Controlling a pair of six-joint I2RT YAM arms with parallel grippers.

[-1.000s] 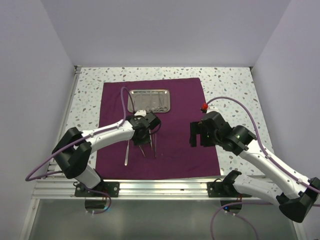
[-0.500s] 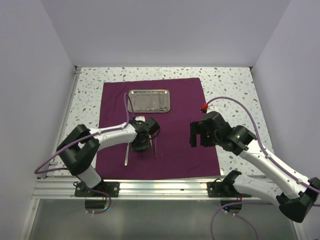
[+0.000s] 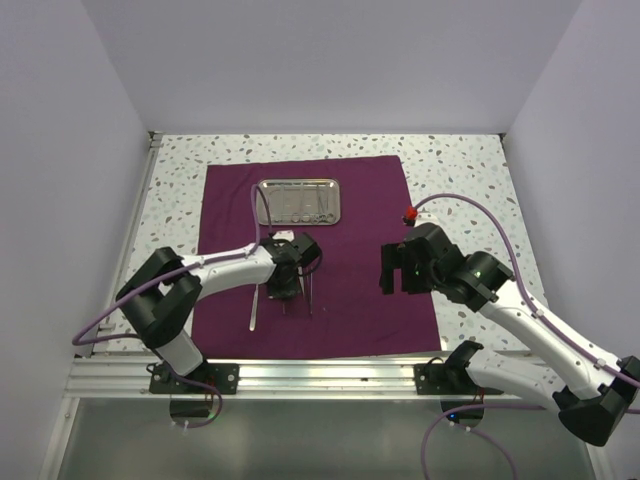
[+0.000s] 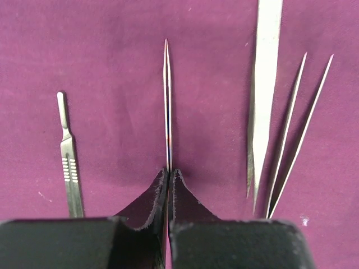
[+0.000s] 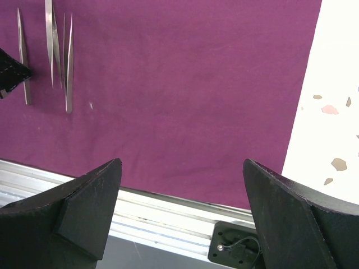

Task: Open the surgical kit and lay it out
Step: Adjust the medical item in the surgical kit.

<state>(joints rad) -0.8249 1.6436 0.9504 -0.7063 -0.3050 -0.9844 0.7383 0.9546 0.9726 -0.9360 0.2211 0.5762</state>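
1. Top external view:
   - One maroon cloth [image 3: 365, 215] lies spread flat on the speckled worktop [image 3: 470, 170].
   - One steel tray [image 3: 299, 202] sits on the far half of the cloth.
   - The left end effector [image 3: 284, 282] is low over the cloth, just nearer than the tray, among silver instruments too thin to count here.
   - The left arm's elbow is folded at the near left, and its forearm runs rightward to the cloth's middle.
   - The right end effector [image 3: 388, 268] hangs above the cloth's right part, well apart from the tray.
   - The right forearm leans in from the near right.

2. Left wrist view:
   - Four instruments lie side by side on the cloth [image 4: 112, 45].
   - The left end effector [image 4: 169, 175] is pinched narrow on the pointed tweezers [image 4: 167, 95], which run straight out from between its tips.
   - A scalpel handle [image 4: 68, 162] lies to the left of them.
   - To the right lie broad flat tweezers [image 4: 263, 84] and, just beside those, fine two-pronged tweezers [image 4: 296, 134].

3. Right wrist view:
   - The right end effector [image 5: 182, 163] is spread wide and holds nothing, above bare cloth [image 5: 185, 84].
   - Three silver instruments [image 5: 68, 67] show at the upper left, near a dark tip of the left end effector [image 5: 8, 70].
   - An aluminium rail [image 5: 146, 210] runs along the cloth's near edge, and the worktop [image 5: 336, 67] shows at the right.
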